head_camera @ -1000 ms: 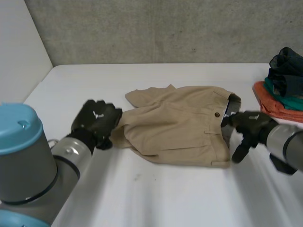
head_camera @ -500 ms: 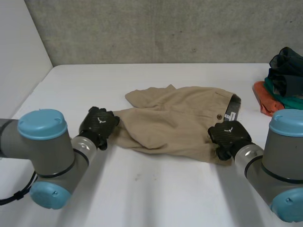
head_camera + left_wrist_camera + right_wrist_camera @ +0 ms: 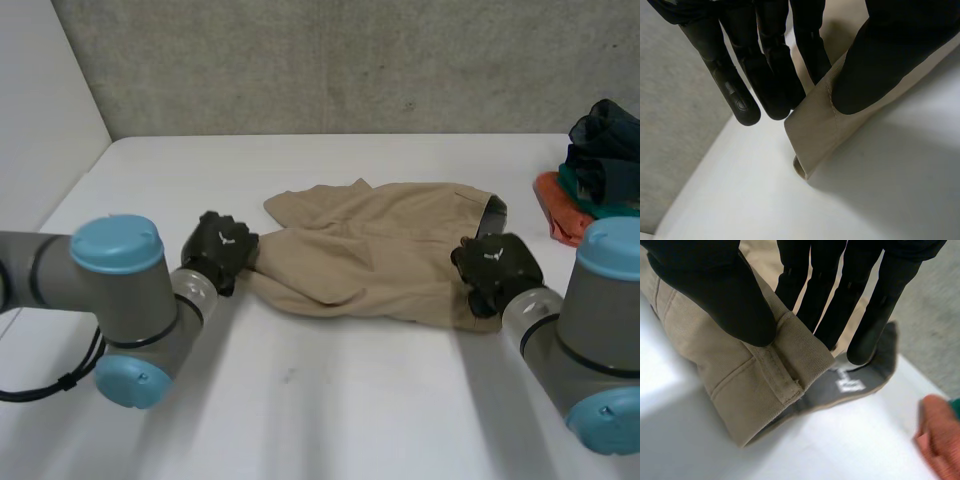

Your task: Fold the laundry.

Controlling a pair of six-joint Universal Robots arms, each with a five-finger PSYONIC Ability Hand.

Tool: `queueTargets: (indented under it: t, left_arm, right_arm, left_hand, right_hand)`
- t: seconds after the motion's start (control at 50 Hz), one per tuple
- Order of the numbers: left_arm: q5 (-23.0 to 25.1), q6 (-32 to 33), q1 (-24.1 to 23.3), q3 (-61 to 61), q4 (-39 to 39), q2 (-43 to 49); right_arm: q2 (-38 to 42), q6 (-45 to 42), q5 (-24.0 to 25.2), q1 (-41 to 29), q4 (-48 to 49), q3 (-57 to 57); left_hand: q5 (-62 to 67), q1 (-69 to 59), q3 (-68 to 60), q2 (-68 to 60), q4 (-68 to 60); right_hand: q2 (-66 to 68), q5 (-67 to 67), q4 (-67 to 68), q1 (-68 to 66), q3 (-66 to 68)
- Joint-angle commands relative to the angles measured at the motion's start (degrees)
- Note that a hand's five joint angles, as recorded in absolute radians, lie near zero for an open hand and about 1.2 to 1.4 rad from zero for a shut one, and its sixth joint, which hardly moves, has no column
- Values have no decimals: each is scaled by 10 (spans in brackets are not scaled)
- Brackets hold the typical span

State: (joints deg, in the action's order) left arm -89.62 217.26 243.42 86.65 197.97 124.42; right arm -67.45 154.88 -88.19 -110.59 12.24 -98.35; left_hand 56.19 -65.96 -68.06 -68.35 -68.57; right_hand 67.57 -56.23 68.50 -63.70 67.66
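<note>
Smooth white table point(image 3: 330, 400) carries tan twill shorts point(image 3: 380, 250), rumpled, at its middle; a heap of dark, teal and orange clothes point(image 3: 600, 170) sits near its right edge. The left hand point(image 3: 222, 245) pinches a stitched leg hem between thumb and fingers, the right hand point(image 3: 495, 265) the waistband, whose grey lining point(image 3: 815, 400) the right wrist view reveals

The shorts point(image 3: 380, 250) have been pinched at the waistband point(image 3: 790, 347) by the right hand point(image 3: 495, 270), which was open 1 s ago. The near edge under its palm has not yet been lifted.
</note>
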Motion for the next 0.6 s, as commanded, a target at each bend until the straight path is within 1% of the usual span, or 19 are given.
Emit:
queueTargets:
  t: [0.02,0.06,0.08,0.1,0.14,0.16,0.18,0.22,0.24,0.26,0.34,0.4,0.48,0.54,0.56,0.6]
  left_arm:
    - [-2,-4,-6,76,-39,-184]
    - [-3,-3,-12,88,-60,-228]
    - [-3,-3,-15,91,-74,-249]
    - [-4,-4,-22,95,-107,-290]
    - [-4,-4,-28,97,-149,-329]
    - [-4,-4,-29,97,-171,-348]
    - [-5,-5,-30,96,-214,-380]
    - [-5,-8,-32,93,-254,-409]
    - [-6,-10,-33,91,-271,-421]
    - [-5,-16,-36,88,-302,-442]
    - [-2,-36,-38,89,-336,-464]
    - [-1,-38,-39,97,-336,-459]
    - [-2,-38,-40,112,-334,-415]
    - [-2,-38,-40,105,-323,-341]
    - [-2,-39,-39,94,-306,-305]
    - [-3,-38,-39,78,-284,-270]
  right_arm:
    - [-74,-72,1,3,-53,39]
    - [-90,-99,0,0,-77,55]
    - [-104,-126,-1,-1,-105,73]
    - [-110,-138,-1,-2,-121,83]
    - [-120,-158,-2,-2,-156,102]
    - [-127,-173,-2,-2,-193,122]
    - [-130,-178,-2,-3,-213,133]
    - [-135,-183,-2,-3,-251,154]
    - [-142,-186,-1,-3,-290,173]
    - [-146,-188,-1,-3,-309,181]
    - [-158,-195,5,-2,-389,206]
    - [-156,-206,8,-1,-417,210]
    - [-142,-211,6,-1,-409,205]
    - [-104,-208,5,-2,-386,203]
    - [-69,-207,2,-2,-363,204]
    - [-38,-207,1,-2,-334,208]
  left_hand:
    - [138,-140,-119,-116,-114]
    - [138,-140,-119,-116,-114]
    - [138,-140,-119,-116,-114]
    - [138,-140,-119,-116,-114]
    - [138,-140,-119,-116,-114]
    - [138,-140,-119,-116,-114]
    - [138,-140,-119,-116,-114]
    - [138,-140,-119,-116,-114]
    - [138,-140,-119,-116,-114]
    - [138,-140,-119,-116,-114]
    - [138,-140,-119,-116,-114]
    - [138,-140,-119,-116,-114]
    - [138,-140,-119,-116,-114]
    - [138,-140,-119,-116,-114]
    - [138,-140,-119,-116,-114]
    - [138,-140,-119,-116,-114]
  right_hand:
    - [124,-138,115,-163,123]
    - [124,-138,115,-163,123]
    - [124,-138,115,-163,123]
    - [124,-138,115,-163,123]
    - [124,-138,115,-163,123]
    - [124,-138,115,-163,123]
    - [124,-138,115,-163,123]
    - [124,-138,115,-163,123]
    - [124,-138,115,-163,123]
    - [124,-138,115,-163,123]
    - [124,-138,115,-163,123]
    - [124,-138,115,-163,123]
    - [124,-138,115,-163,123]
    - [124,-138,115,-163,123]
    - [124,-138,115,-163,123]
    - [124,-138,115,-163,123]
